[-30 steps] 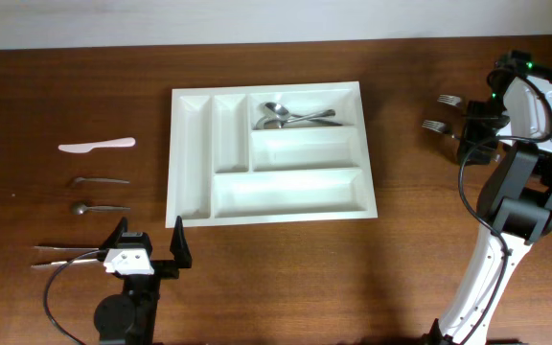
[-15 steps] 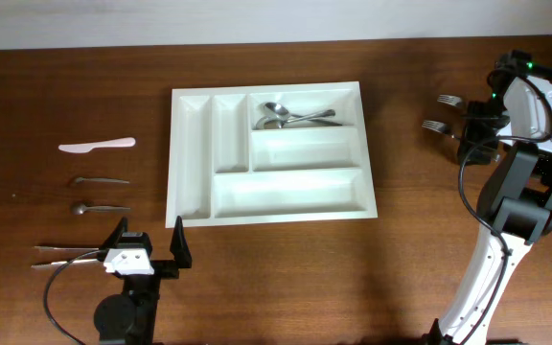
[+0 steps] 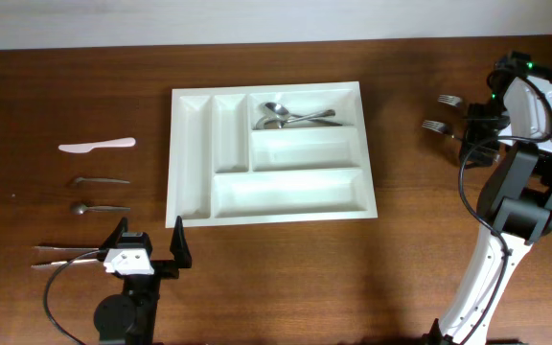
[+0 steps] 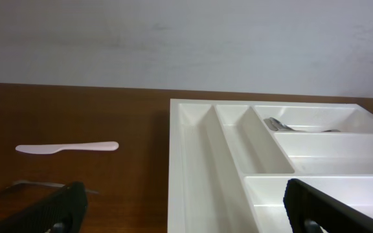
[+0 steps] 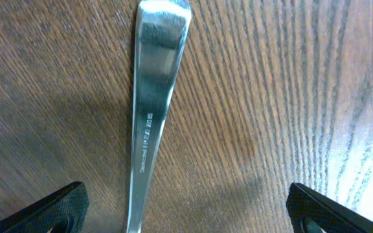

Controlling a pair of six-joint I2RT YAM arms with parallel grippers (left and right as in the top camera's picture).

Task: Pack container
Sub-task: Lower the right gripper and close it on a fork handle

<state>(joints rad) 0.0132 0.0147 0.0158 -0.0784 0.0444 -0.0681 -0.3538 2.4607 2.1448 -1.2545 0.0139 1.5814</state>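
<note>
Jaw clearance
Right gripper: 1 fork handle lies between jaws, free room beside it. Left gripper: container ahead.

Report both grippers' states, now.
Left gripper: open, empty.
Right gripper: open, holding nothing, over a fork.

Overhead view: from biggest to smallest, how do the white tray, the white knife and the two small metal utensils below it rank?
1. White tray
2. White knife
3. Upper metal utensil and lower metal utensil: these look about alike, so I won't rank them.
</note>
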